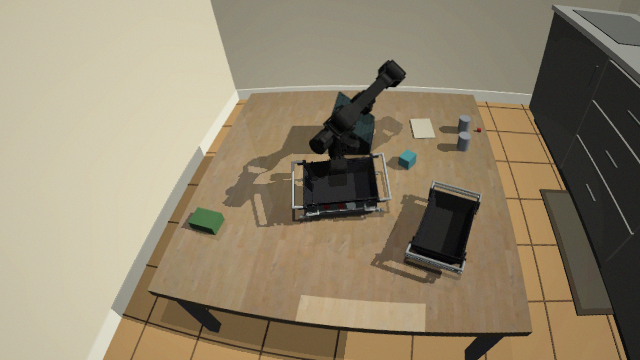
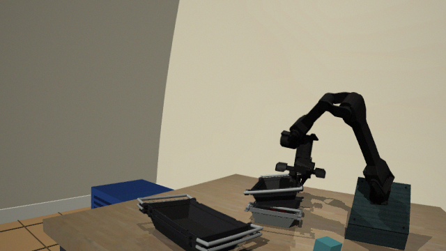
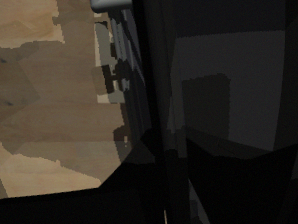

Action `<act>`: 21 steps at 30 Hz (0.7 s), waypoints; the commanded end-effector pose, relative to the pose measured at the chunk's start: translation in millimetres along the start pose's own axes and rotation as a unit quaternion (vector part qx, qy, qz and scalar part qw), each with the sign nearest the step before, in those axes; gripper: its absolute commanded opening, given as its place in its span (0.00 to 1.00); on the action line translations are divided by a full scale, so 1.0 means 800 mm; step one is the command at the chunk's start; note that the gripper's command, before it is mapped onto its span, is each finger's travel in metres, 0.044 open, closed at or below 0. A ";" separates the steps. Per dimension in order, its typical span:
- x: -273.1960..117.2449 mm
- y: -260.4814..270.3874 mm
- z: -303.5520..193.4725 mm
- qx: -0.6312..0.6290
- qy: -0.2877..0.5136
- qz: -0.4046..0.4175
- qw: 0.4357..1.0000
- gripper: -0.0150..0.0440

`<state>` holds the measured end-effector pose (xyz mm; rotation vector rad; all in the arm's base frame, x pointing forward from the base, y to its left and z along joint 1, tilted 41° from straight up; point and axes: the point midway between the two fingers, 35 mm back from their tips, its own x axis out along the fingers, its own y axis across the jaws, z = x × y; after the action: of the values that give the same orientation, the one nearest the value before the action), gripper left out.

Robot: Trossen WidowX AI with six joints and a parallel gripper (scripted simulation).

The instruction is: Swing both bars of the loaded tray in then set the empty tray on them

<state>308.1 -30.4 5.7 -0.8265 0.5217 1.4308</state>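
Note:
My gripper (image 1: 338,162) (image 2: 301,179) is shut on the arm-side rim of the empty black tray (image 1: 340,182) (image 2: 275,195); in the wrist view that tray's dark wall (image 3: 167,100) fills the middle. The empty tray hangs over the loaded tray (image 2: 273,219), slightly tipped, its arm side higher. Its own wire bars stick out at both ends. The loaded tray is grey-sided, and red blocks (image 1: 341,205) (image 2: 279,210) show in the narrow gap. A near wire bar of the loaded tray (image 2: 275,208) shows at its rim; how far its bars reach in, and any contact, are hidden.
Another black tray (image 1: 446,225) (image 2: 188,216) with bars at its ends stands at the right in the top view. A teal cube (image 1: 407,159) (image 2: 327,244), two grey cylinders (image 1: 464,142), a pale sheet (image 1: 422,128) and a green block (image 1: 206,220) are on the table.

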 end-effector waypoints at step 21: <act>0.015 0.008 0.001 0.004 0.000 0.011 1.000 0.25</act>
<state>307.1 -26.9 0.2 -0.8291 0.5180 1.4257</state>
